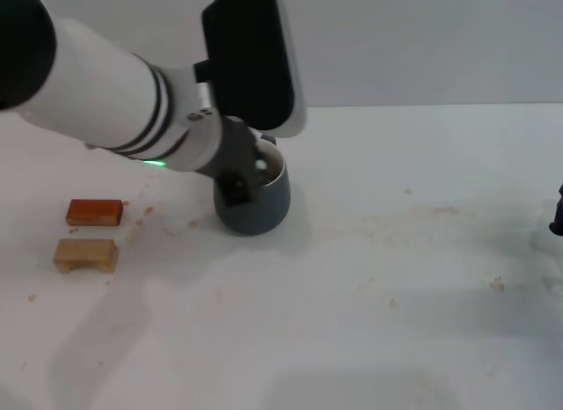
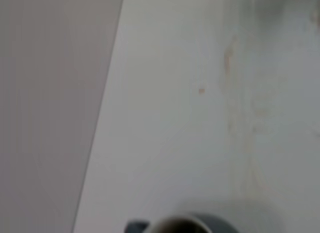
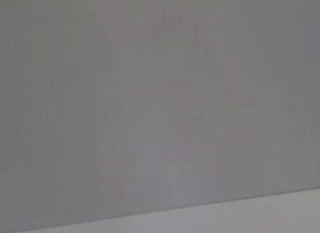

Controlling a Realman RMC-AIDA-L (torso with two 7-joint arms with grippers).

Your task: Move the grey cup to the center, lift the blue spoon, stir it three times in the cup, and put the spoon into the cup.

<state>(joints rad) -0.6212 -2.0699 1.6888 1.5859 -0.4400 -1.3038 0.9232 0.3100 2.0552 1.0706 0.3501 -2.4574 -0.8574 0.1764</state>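
The grey cup (image 1: 255, 203) stands on the white table left of the middle, with its cream inside showing at the rim. My left gripper (image 1: 246, 174) comes down over the cup's left side. One dark finger (image 1: 232, 186) lies against the outer wall and the other reaches inside the rim, so the gripper is shut on the wall. In the left wrist view the cup's rim (image 2: 182, 224) and its handle stub (image 2: 136, 226) show at the frame's edge. The blue spoon is out of view. A sliver of my right gripper (image 1: 558, 216) shows at the table's far right edge.
An orange block (image 1: 94, 212) and a tan wooden block (image 1: 85, 254) lie at the left of the table (image 1: 396, 322). Faint brownish stains run across the table's middle. A grey wall stands behind the table.
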